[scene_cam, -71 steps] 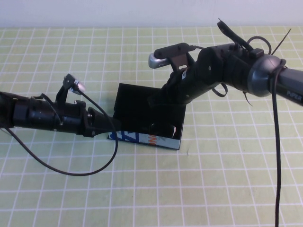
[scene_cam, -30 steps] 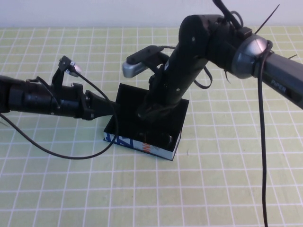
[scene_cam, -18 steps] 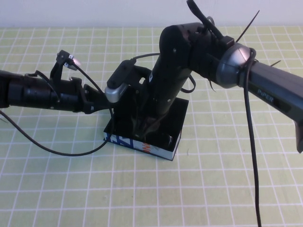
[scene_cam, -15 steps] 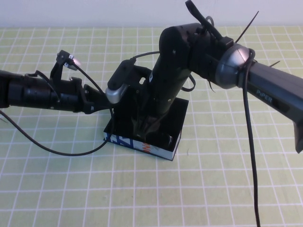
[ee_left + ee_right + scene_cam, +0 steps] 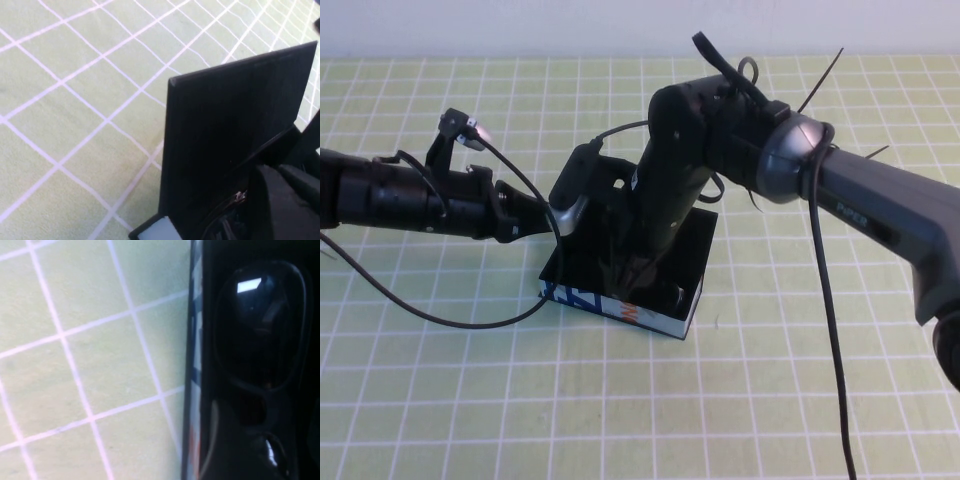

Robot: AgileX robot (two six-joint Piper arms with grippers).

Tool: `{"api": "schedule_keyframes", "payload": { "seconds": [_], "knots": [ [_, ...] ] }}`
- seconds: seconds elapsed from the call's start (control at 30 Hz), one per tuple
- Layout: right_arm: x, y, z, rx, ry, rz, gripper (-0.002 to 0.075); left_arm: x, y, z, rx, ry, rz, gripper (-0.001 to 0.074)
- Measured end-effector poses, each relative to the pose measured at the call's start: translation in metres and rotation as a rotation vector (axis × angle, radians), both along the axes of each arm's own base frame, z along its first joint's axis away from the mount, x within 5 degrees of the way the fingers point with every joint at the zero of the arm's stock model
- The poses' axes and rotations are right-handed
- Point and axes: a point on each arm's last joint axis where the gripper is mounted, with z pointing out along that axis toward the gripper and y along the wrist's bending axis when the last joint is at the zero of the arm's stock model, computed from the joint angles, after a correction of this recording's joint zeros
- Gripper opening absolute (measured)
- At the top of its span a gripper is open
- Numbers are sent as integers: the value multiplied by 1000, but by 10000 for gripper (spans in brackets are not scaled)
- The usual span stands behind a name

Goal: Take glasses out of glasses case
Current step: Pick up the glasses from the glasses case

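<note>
1. The left tool (image 5: 548, 222) reaches in from the left edge of the surface (image 5: 440, 380) to the left wall of the case (image 5: 620, 305); it is together.
2. The case sits mid-surface, its lid (image 5: 225, 130) upright.
3. The right tool (image 5: 625, 272) dips into the case, mostly hidden; its spread cannot be told.
4. The glasses (image 5: 260, 355) lie inside the case, dark and partly cut off.
</note>
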Motion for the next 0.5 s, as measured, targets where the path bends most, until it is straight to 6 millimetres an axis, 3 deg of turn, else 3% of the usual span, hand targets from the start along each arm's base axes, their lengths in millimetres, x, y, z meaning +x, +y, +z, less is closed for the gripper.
{"api": "schedule_keyframes", "payload": {
  "seconds": [0.27,0.5],
  "knots": [
    [6,0,-19,-46,-5,4,307,0,0,0,2,0,0,-4],
    [8,2,-22,-40,-18,0,307,0,0,0,1,3,2,-4]
  ]
}}
